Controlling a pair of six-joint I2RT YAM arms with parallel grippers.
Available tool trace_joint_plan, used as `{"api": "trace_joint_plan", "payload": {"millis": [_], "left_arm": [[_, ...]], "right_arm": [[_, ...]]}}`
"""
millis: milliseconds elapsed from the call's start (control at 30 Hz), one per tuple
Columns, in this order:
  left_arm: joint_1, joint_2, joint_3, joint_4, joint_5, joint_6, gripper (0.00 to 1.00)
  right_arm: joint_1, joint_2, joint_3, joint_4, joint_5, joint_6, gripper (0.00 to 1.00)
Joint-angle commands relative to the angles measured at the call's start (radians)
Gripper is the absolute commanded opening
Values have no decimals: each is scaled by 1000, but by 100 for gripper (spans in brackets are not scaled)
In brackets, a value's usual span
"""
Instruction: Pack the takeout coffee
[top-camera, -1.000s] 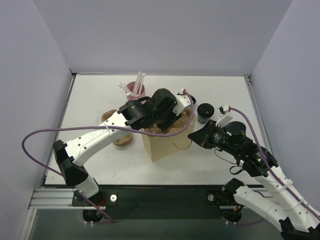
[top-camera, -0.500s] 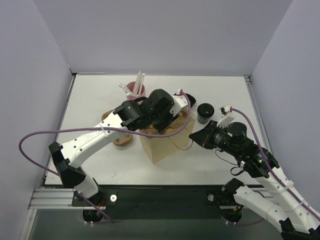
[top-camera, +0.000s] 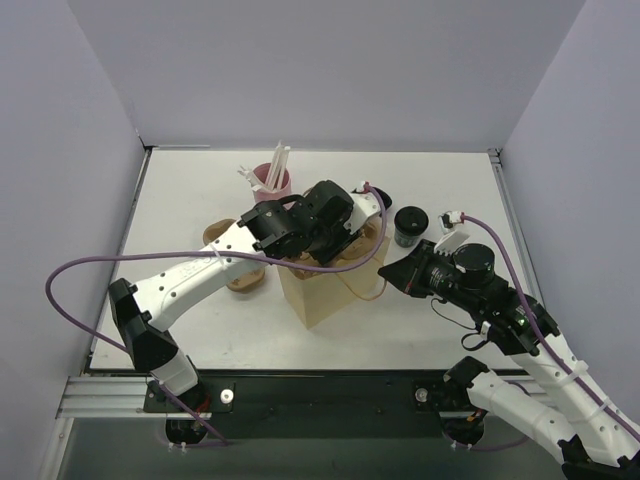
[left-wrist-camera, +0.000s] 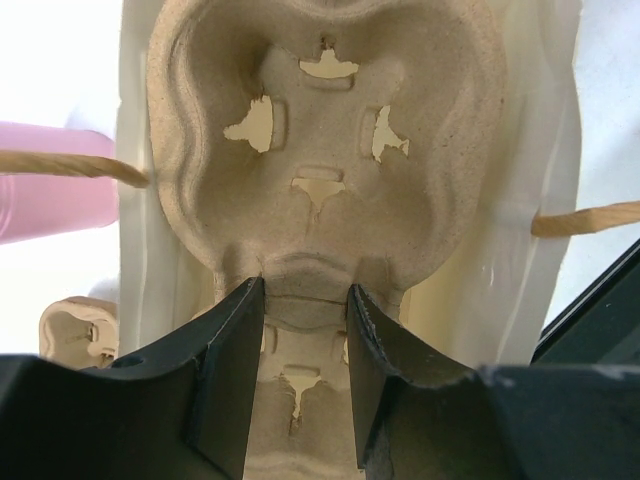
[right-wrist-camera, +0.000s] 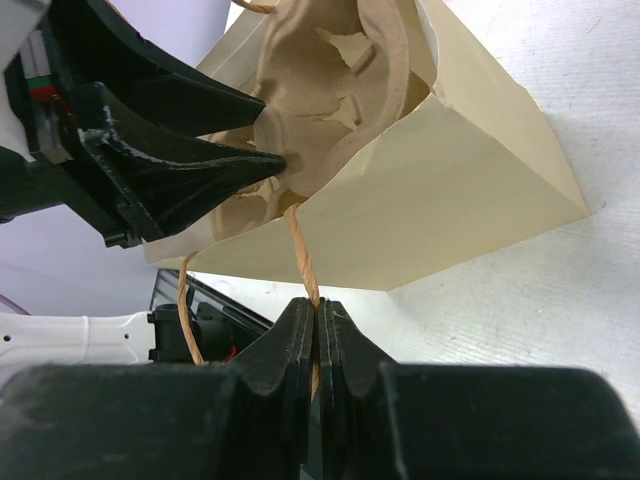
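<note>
The left arm reached forward, its wrist tipped downward; the left gripper (left-wrist-camera: 305, 300) stood part-closed, its fingers pinching the cup carrier (left-wrist-camera: 320, 150) between them; the right arm stretched low toward the left gripper; the right gripper (right-wrist-camera: 317, 318) was clamped on the handle cord (right-wrist-camera: 300, 250) between its tips.

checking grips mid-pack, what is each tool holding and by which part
The left tool grips the tray by its middle ridge, at the mouth of the bag. The right tool is shut on the bag's handle.
</note>
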Motion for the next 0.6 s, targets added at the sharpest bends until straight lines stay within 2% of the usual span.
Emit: {"api": "trace_joint_plan", "payload": {"millis": [0, 567], "left_arm": [[3, 3, -23, 6, -6, -23, 17], [3, 21, -107, 60, -34, -55, 18]], "right_arm": [[5, 7, 34, 10, -3, -14, 2], [6, 10, 19, 24, -3, -14, 1]]}}
